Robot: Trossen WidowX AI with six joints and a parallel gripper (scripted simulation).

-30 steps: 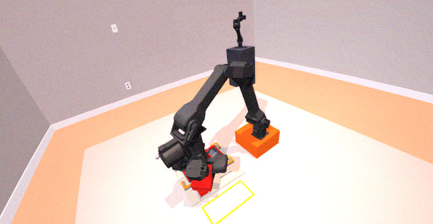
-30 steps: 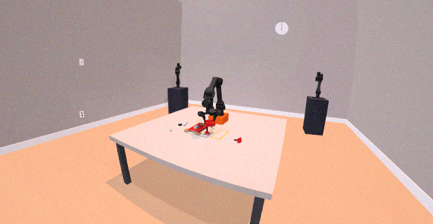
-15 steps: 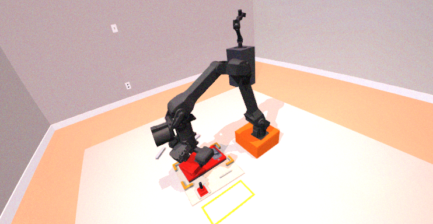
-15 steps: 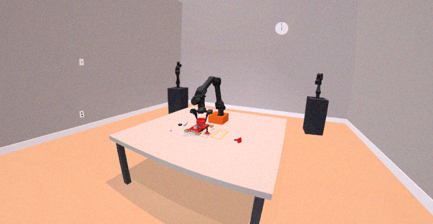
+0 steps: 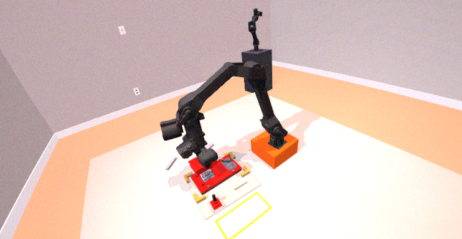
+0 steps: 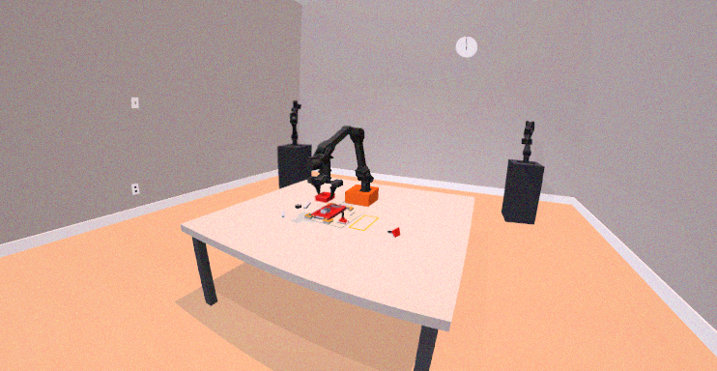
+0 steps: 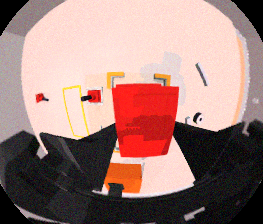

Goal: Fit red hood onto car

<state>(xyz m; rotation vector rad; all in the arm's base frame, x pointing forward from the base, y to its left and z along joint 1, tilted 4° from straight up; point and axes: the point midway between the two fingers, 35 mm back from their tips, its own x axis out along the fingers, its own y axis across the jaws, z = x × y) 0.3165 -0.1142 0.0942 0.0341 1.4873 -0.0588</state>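
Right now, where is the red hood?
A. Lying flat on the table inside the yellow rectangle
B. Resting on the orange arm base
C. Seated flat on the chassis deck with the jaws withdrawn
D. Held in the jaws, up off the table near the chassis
D: the exterior view shows the red hood held in the gripper above the table, apart from the chassis in its jig.

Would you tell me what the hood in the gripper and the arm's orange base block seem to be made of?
Hood: flat, uniform red with no shine, so probably matte moulded plastic. The gripper is shut on it. Orange base block: plain, even orange faces with crisp edges, perhaps painted metal or plastic; the pictures leave that open.
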